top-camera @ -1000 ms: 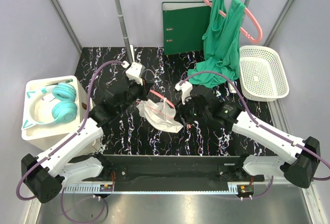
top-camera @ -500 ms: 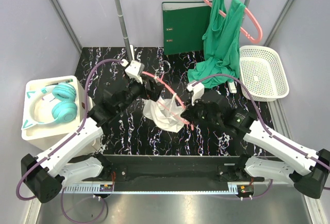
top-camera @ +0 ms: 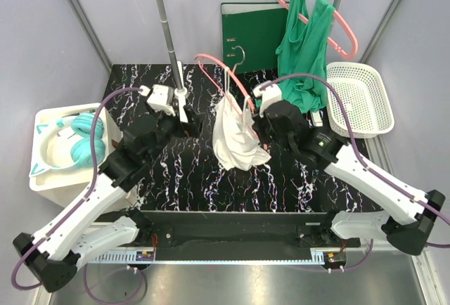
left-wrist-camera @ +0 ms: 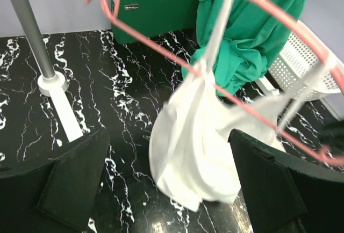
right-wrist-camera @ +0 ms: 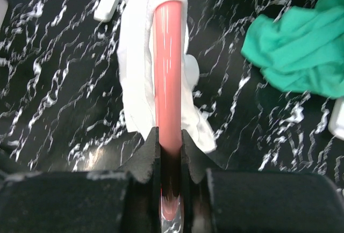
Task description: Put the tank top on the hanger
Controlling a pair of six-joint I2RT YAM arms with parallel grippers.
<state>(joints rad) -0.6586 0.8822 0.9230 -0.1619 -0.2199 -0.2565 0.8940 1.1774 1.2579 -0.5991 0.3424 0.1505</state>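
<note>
Vs 1 s ago: R gripper (right-wrist-camera: 171, 138), clenched on the light-pink hanger (top-camera: 216, 67) bar, has lifted it off the tabletop (top-camera: 176, 175); white tank top (top-camera: 235, 135) now dangles mid-air from it by its straps; L gripper (left-wrist-camera: 167, 186) spread, empty; we judge hanging nearly done.

Beside what looks like a green binder (top-camera: 252, 34) hangs green cloth (top-camera: 304, 52).

The top camera looks down from above and behind on the black marbled tabletop (top-camera: 183, 175). Both wrist cameras look closely at the white cloth tank top (left-wrist-camera: 193, 147), shared by all views.
</note>
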